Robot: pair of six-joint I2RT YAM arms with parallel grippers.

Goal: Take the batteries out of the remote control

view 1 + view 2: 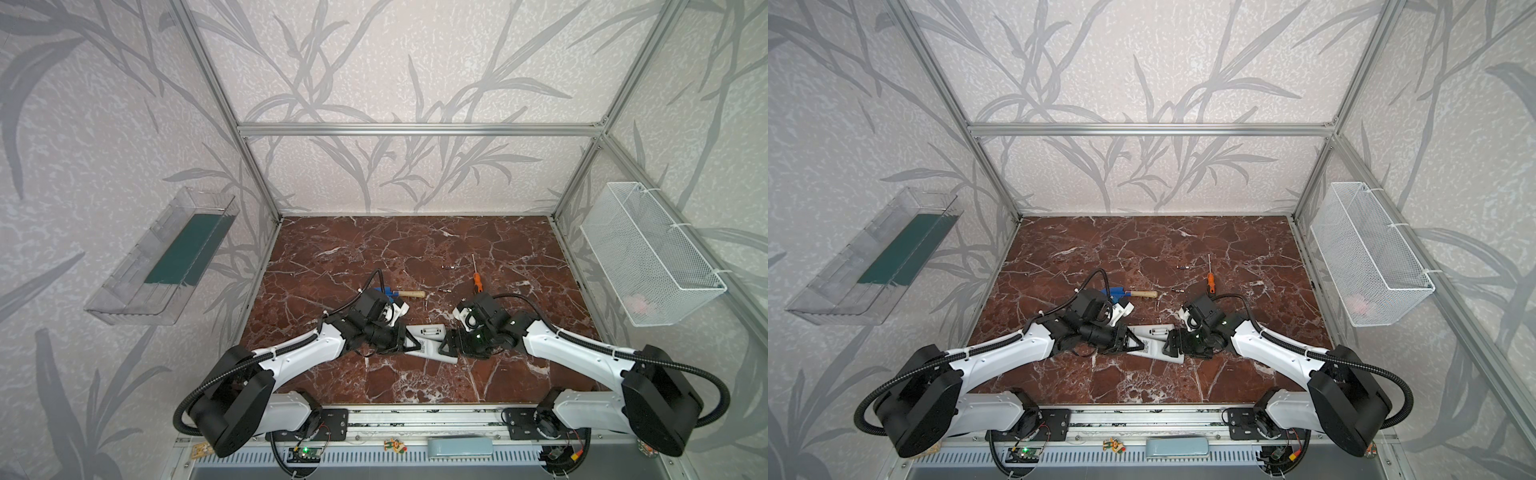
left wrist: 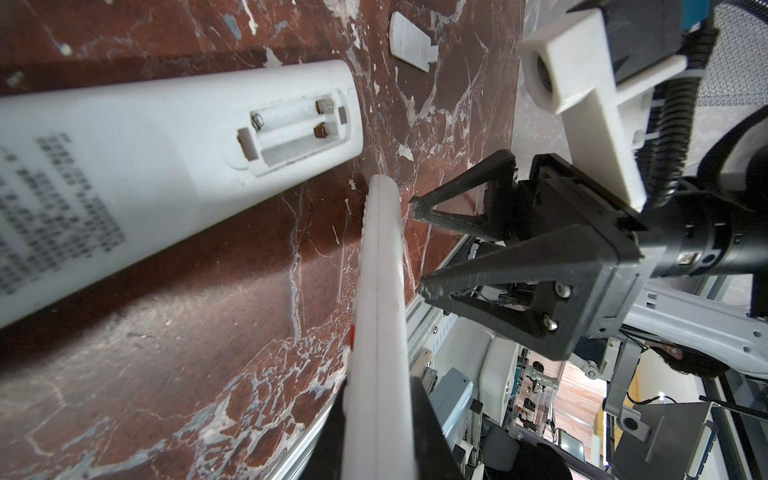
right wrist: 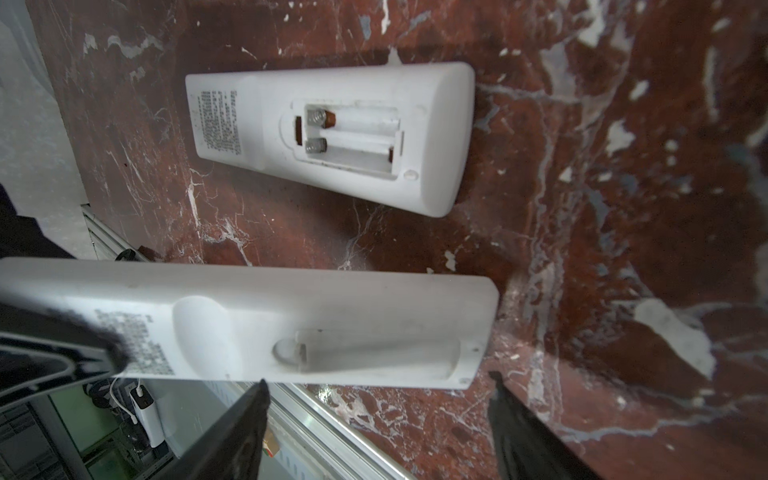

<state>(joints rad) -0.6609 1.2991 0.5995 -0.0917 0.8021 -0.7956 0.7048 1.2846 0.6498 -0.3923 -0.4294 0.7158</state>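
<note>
Gripping second remote point(image 3: 332, 316) on edge in left claw point(image 1: 412, 345), just beside open remote point(image 3: 436, 137), with right claw point(image 3: 378, 384) spread wide at its bay end, apparently not touching. Noted two batteries point(image 1: 444, 290) loose on surface point(image 1: 374, 382), well beyond open remote; cannot tell about any more inside the gripped one's blurred bay. Best to keep left grip firm, close right claw squarely across bay end, then pull lengthwise without twisting.

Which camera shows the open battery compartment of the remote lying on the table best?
The right wrist view: the open compartment faces the lens squarely, and it is plainly empty. The left wrist view shows it too, but slanted. In both top views it is only a tiny slot.
</note>
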